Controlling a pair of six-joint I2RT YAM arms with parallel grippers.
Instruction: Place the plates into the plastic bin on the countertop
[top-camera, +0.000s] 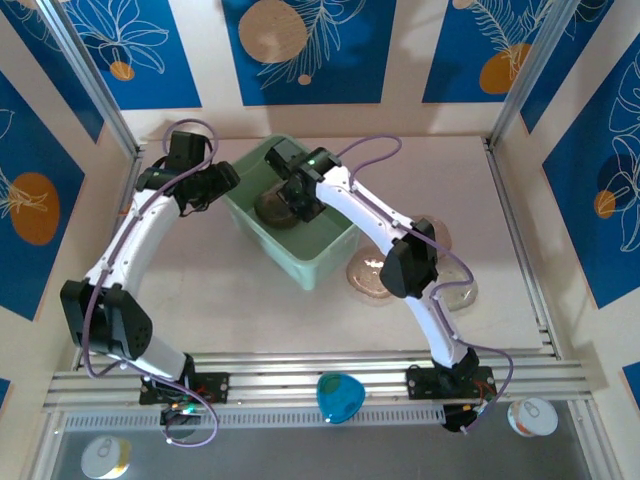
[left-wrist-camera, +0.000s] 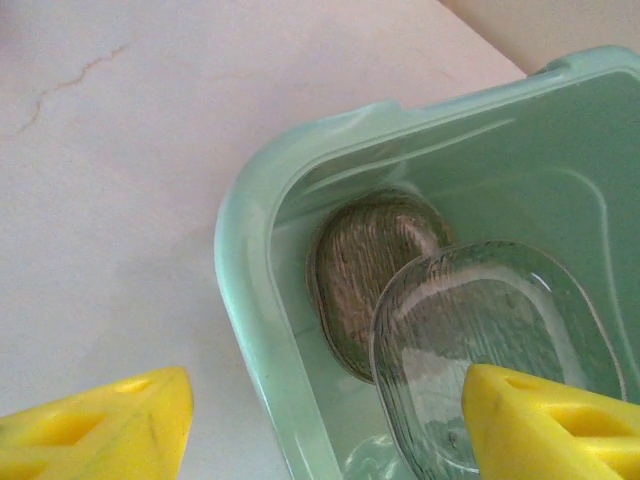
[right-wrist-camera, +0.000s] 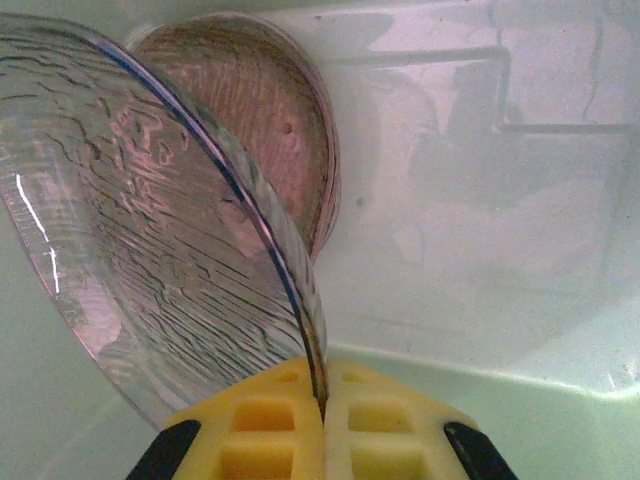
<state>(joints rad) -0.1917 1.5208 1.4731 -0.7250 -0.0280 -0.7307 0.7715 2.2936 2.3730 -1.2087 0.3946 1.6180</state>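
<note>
Clamping the clear plate (right-wrist-camera: 150, 250) by its rim low in frame, your right hand (right-wrist-camera: 322, 398) holds something likely light, stiff, slippery.

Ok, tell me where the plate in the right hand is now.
In the right wrist view the clear plate is pinched by the right hand, inside the plastic bin, tilted close by the brownish plates.

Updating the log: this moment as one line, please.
right gripper: shut on clear ribbed plate, inside mint-green plastic bin | pinkish-brown plate beneath | left gripper: open over bin corner | more plates on beige countertop
</note>
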